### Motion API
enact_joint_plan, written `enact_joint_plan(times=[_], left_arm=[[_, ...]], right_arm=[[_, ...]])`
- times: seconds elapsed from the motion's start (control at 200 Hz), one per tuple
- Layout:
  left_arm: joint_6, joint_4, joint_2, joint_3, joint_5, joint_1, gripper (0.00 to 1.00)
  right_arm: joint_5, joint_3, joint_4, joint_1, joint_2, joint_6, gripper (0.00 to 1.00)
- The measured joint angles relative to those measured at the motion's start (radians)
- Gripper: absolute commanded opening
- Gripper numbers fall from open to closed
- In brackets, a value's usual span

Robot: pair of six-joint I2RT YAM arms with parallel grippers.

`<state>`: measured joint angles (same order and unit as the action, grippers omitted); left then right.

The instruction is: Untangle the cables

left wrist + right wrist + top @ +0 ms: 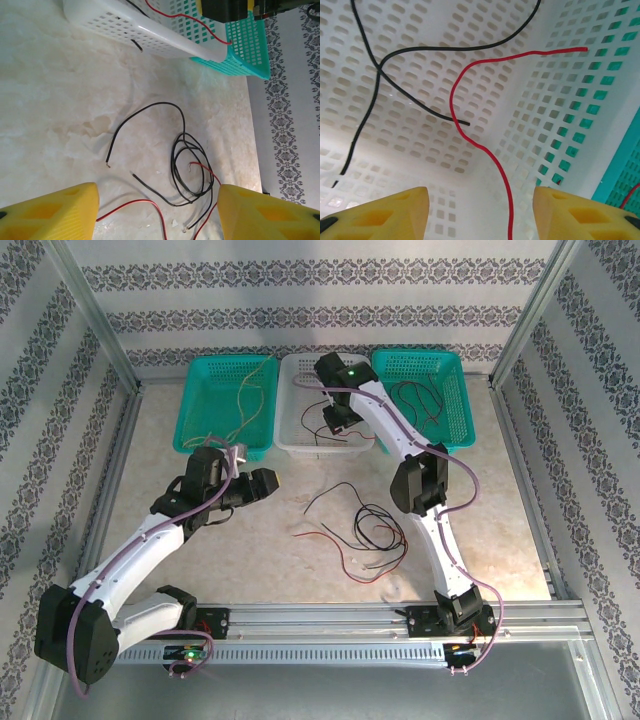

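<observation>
A loose tangle (375, 530) of black cables, crossed by a red strand (135, 202), lies near the middle of the pale worktop (490, 520), between your two arms. More cables rest in the three baskets along the far edge: pale yellow cables (250, 400) in the left teal basket (190, 415), a red wire (412, 400) in the right teal basket (462, 405), and a black cable (420, 50) beside a red cable (465, 130) in the white basket (300, 448) between them. Your right gripper (480, 210) points down into the white basket, jaws wide apart. The red cable passes between them and appears to touch neither. Your left gripper (157, 212) hovers above the worktop just left of the tangle — jaws wide, nothing in them.
</observation>
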<state>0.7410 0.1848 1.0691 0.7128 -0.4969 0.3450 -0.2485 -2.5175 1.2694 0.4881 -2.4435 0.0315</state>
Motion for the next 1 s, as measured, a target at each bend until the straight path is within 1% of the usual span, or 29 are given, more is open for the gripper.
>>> enact_joint_plan(times=[0.275,0.48,0.575,0.67,0.78,0.864,0.939,0.999], left_arm=[[0.001,-0.002,0.005,-0.002,-0.003,0.0,0.63],[0.004,-0.013,0.036,-0.002,-0.007,0.0,0.62],[0.005,-0.019,0.051,-0.002,-0.014,0.0,0.62],[0.005,-0.023,0.06,-0.002,-0.019,0.0,0.62],[0.004,-0.033,0.061,-0.002,-0.019,0.0,0.62],[0.004,-0.039,0.064,-0.002,-0.018,0.0,0.62],[0.003,-0.042,0.068,-0.002,-0.018,0.0,0.62],[0.003,-0.043,0.074,-0.002,-0.019,0.0,0.62]], right_arm=[[-0.083,0.0,0.0,0.001,-0.071,-0.021,0.55],[-0.159,0.0,-0.004,0.008,-0.107,-0.04,0.5],[-0.205,0.0,-0.012,0.014,-0.118,-0.051,0.45],[-0.245,0.0,-0.029,0.019,-0.128,-0.066,0.35],[-0.284,-0.004,-0.055,0.021,-0.141,-0.081,0.19],[-0.307,-0.021,-0.073,0.021,-0.154,-0.091,0.08],[-0.316,-0.032,-0.092,0.021,-0.158,-0.086,0.0],[-0.317,-0.041,-0.107,0.021,-0.158,-0.084,0.0]])
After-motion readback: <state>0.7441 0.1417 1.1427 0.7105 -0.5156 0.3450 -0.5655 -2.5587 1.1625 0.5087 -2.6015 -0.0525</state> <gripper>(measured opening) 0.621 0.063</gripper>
